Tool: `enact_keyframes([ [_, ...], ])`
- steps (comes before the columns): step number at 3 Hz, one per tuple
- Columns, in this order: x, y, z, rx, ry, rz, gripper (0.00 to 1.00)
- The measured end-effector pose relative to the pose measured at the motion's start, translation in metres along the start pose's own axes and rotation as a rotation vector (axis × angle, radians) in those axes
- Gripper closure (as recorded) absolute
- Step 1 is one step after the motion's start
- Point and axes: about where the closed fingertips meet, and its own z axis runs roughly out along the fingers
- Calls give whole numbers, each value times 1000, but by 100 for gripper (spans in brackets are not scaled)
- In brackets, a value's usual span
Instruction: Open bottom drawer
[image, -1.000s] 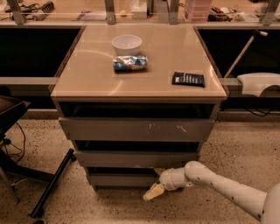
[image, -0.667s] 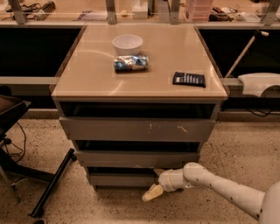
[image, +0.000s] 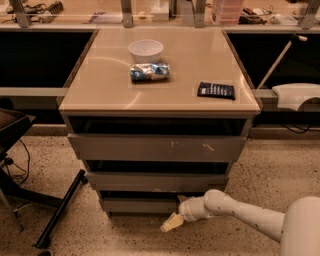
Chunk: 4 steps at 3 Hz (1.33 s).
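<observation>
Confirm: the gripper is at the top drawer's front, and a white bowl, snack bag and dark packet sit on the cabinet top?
Wrong drawer. The camera view shows the gripper low by the bottom drawer, not the top one. The white bowl, snack bag and dark packet do sit on the cabinet top.

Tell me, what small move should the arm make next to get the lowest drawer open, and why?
Probably lower the gripper slightly at the top edge of the bottom drawer. The gripper hangs low, in front of the drawer, and the flat front shows no handle, so the dark gap above it looks like the place to catch and pull.
</observation>
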Motion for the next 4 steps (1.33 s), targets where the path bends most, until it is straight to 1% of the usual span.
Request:
enact_keyframes([
  [1, 6, -5, 9, 33, -4, -4, 0],
  [2, 26, 10, 21, 122, 24, -79, 0],
  [3, 26, 9, 21, 123, 23, -79, 0],
  [4, 33, -8, 20, 200, 14, -75, 0],
])
